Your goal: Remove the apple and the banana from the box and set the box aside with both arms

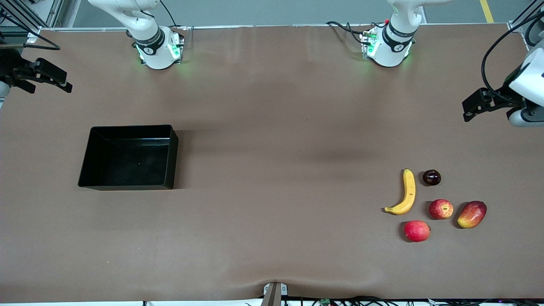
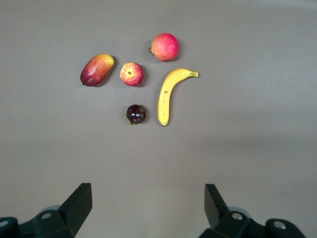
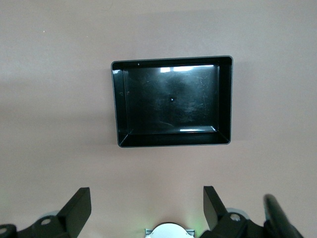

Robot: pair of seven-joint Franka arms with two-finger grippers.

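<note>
the glossy black plastic box [image 1: 129,157] sits empty at middle left; the streaked red apple [image 1: 441,209] and curved yellow banana [image 1: 406,193] lie lower right, already out. the left gripper [image 1: 478,104] and right gripper [image 1: 46,76], both spread and empty, hover at the frame edges, likely waiting.

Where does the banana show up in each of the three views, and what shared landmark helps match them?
Front view: the banana lies on the table toward the left arm's end, beside the apple.
Left wrist view: the banana lies ahead of the open left end effector, beside the apple.
Right wrist view: not in it; only the empty box shows.
Shared landmark: the apple beside the banana.
</note>
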